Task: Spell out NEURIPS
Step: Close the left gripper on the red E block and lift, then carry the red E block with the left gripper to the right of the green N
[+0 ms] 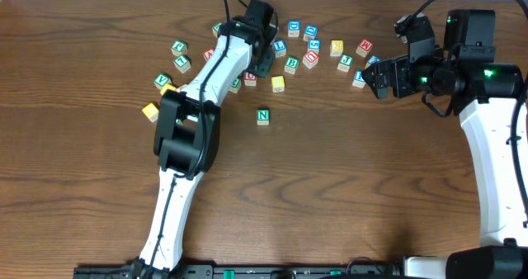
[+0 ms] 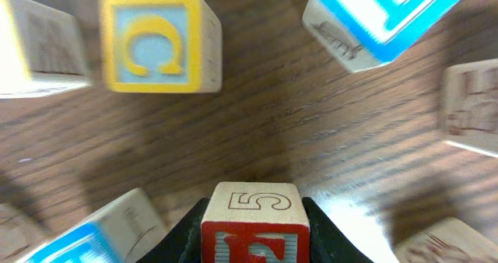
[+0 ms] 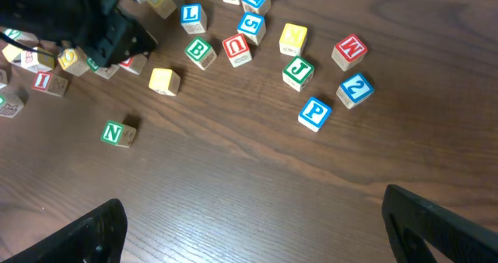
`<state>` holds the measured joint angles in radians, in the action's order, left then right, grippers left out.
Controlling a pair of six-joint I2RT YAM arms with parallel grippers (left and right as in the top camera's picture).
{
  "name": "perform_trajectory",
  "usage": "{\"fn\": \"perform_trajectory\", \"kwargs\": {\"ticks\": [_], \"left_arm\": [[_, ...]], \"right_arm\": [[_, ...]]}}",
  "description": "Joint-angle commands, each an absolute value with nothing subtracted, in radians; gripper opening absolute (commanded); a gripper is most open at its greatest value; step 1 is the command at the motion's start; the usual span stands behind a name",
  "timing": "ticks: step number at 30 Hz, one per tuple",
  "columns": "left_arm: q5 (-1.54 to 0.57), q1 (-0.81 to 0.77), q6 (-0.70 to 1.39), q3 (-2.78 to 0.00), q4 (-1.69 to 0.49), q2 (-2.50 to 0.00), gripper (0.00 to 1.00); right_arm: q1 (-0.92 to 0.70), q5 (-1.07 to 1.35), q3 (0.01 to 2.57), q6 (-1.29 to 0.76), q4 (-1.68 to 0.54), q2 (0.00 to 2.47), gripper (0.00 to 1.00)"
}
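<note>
The left gripper [image 2: 254,243] has its jaws clamped on a red-letter cube [image 2: 254,212] at the bottom centre of the left wrist view; the letter looks like an E, but the lower part is cut off by the frame edge. The right gripper [image 3: 253,232] has its jaws wide apart and holds nothing, at the right side of the overhead view. The green N cube [image 1: 263,115] lies alone near the centre of the wooden table [image 1: 346,196], just below the scattered cubes [image 1: 294,64], where the blue P cube [image 3: 314,113] and the red U cube [image 3: 236,47] also lie.

Green N cube [image 1: 262,115] flat on the table, alone, nearer than the scatter, red I cube [image 3: 43,82] beyond it to the left, red U cube [image 3: 234,47] and blue P cube [image 3: 313,113] further right, well apart, red-lettered cube [image 2: 250,224] clamped in left end effector [image 2: 251,243]
</note>
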<state>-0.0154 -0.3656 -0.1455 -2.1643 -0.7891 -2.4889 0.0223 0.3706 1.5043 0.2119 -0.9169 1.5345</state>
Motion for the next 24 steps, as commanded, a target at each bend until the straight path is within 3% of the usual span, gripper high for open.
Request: {"fn": "perform_trajectory", "kwargs": {"ticks": [1, 9, 16, 24], "left_arm": [[0.001, -0.364, -0.086, -2.160, -0.799, -2.360, 0.30], [0.001, -0.373, 0.074, -2.160, -0.881, -2.202, 0.30], [0.000, -0.432, 0.337, -2.160, -1.155, -2.109, 0.30], [0.001, -0.532, 0.386, -2.120, -1.278, -2.114, 0.29]], "right_arm": [[0.025, 0.384, 1.526, 0.207, -0.917, 1.534, 0.99], [0.025, 0.384, 1.526, 0.207, -0.917, 1.534, 0.99], [0.025, 0.384, 1.526, 0.207, -0.917, 1.534, 0.99], [0.025, 0.384, 1.526, 0.207, -0.917, 1.534, 0.99]]}}
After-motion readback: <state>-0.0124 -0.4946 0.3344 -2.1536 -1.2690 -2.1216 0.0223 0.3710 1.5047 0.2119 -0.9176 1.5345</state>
